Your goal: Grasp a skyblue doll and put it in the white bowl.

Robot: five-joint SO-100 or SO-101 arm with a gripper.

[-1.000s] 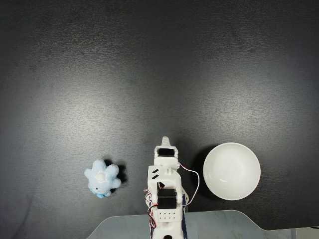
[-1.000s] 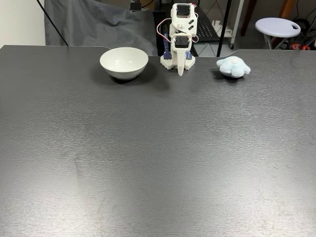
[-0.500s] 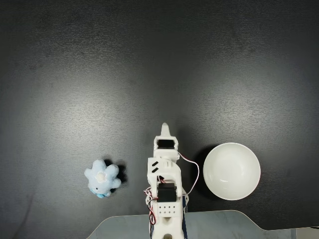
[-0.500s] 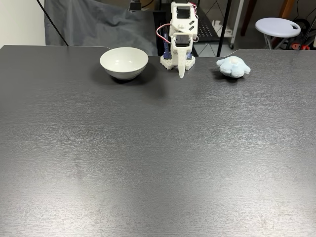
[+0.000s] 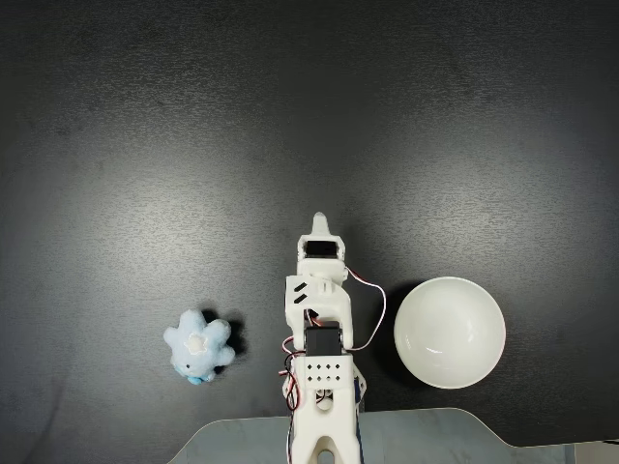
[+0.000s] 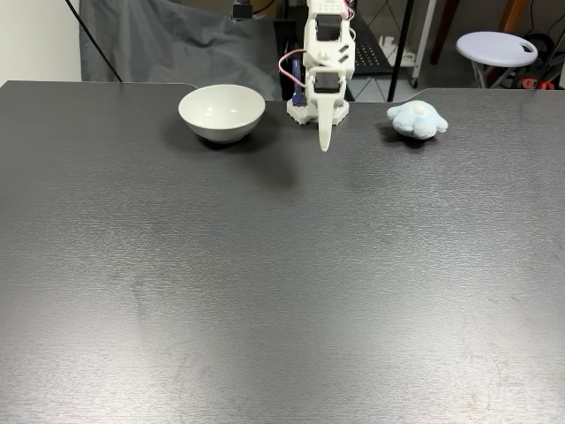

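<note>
The skyblue doll [image 5: 198,348] lies on the dark table left of the arm's base in the top-down fixed view, and at the back right [image 6: 417,119] in the front fixed view. The white bowl [image 5: 450,332] stands on the other side of the base; from the front it is at the back left [image 6: 222,111] and holds nothing. My white gripper [image 5: 320,224] points forward from the base, between bowl and doll, well clear of both. Its fingers [image 6: 324,144] are pressed together into one point above the table. The gripper is shut and holds nothing.
The arm's base [image 6: 316,108] sits at the table's rear edge. A grey cloth [image 6: 168,44], dark stand legs and a white stool [image 6: 496,48] stand behind the table. A pale plate [image 5: 338,437] lies under the base.
The arm has unfolded from its rest pose. The shut gripper has lifted and reached further out over the table. Doll and bowl have not moved.
</note>
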